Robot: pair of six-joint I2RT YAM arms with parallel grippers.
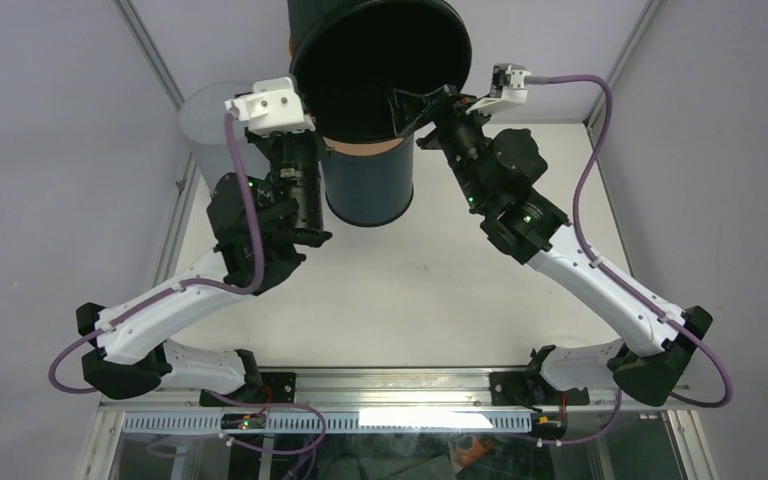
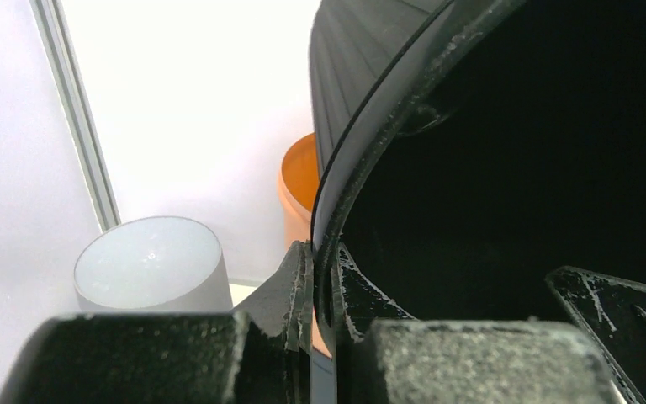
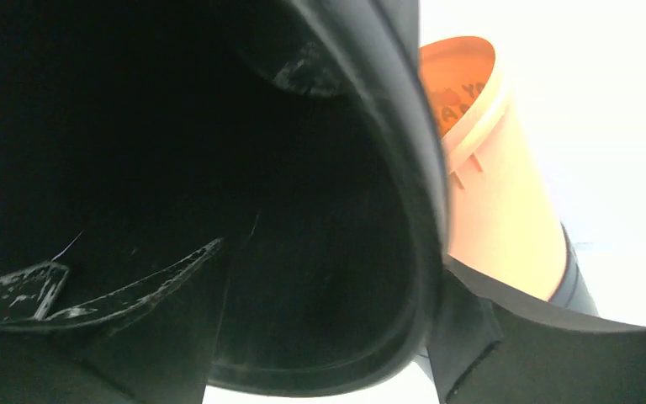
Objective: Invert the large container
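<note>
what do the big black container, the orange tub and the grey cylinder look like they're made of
Black container: likely moulded plastic, matte; fine ribs run down its outer wall and the rim shows whitish scuffs. Orange tub: probably plastic, smooth and slightly glossy, with a moulded lip around the mouth. Grey cylinder: frosted and translucent-looking, perhaps plastic; too soft-focus to be sure.

The large container [image 1: 380,60] is dull black plastic, finely ribbed outside. At its 6 o'clock the orange tub [image 3: 488,194] is smooth, faintly glossy plastic; the grey cup [image 2: 147,261] at 9 o'clock looks frosted, matt.
</note>
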